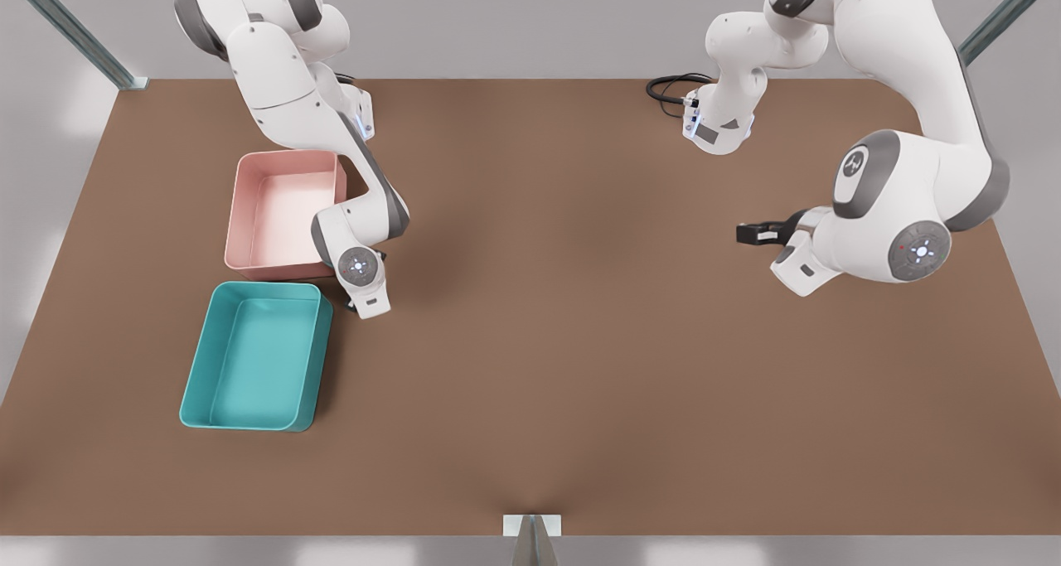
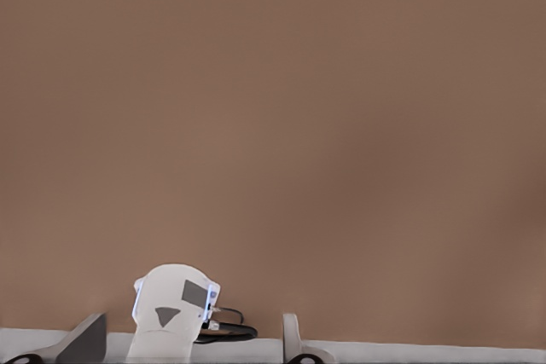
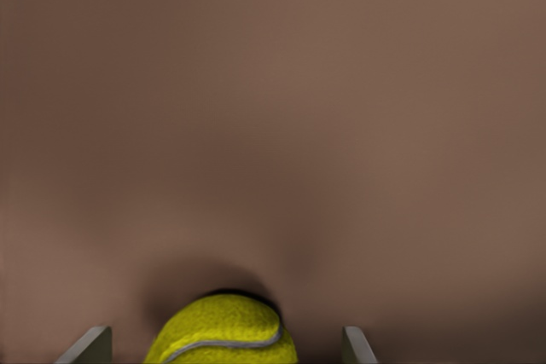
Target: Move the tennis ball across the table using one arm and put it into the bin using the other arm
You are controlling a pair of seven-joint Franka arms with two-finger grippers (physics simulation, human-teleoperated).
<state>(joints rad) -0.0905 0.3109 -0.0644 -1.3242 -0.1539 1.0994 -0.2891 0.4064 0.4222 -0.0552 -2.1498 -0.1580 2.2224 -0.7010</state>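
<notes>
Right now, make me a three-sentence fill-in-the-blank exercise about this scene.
1. The right gripper is open around the ____.
2. Beside the teal bin stands a tray coloured ____.
3. The left gripper waits open above the ____, on the front view's right.
Missing words: tennis ball; pink; table.

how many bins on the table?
2. The pale pink bin is farther from the camera; the teal bin sits just in front of it, both on the front view's left. An arm overlaps the pink one's corner.
</notes>
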